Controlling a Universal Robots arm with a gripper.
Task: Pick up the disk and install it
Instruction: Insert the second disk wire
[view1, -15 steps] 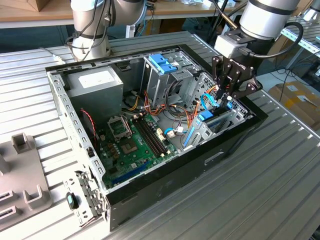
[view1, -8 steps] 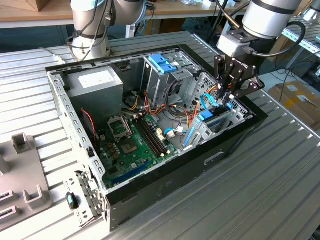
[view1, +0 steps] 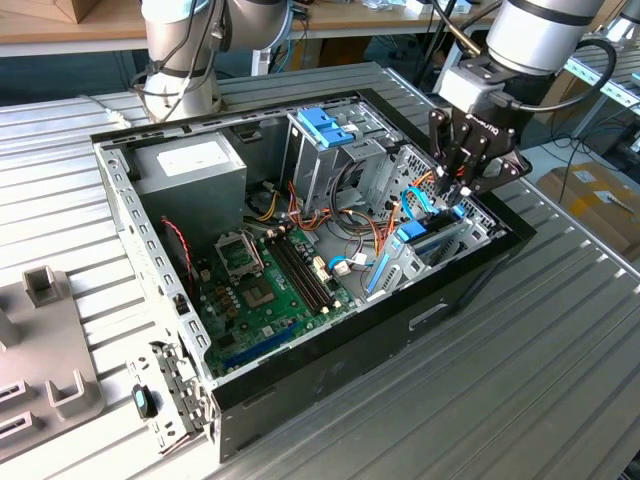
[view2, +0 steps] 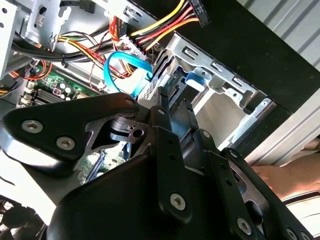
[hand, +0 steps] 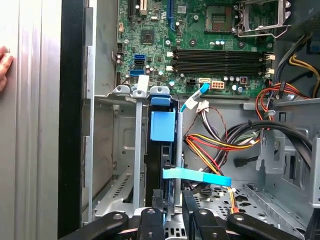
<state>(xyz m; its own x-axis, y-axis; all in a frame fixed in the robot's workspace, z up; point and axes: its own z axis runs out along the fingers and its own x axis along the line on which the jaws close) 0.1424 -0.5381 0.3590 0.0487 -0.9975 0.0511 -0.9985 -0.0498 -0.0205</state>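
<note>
Here the disk (hand: 162, 150) stands edge-up in its bay — jaws part open just above it.

We find the gripper (view1: 458, 190) over the drive cage (view1: 440, 235) at the computer case's (view1: 330, 375) wall on the exterior view's right. Directly beneath it the disk (hand: 162, 150) stands on edge inside that cage. Beyond the disk lies the motherboard (hand: 200, 40), deeper in the case.
</note>
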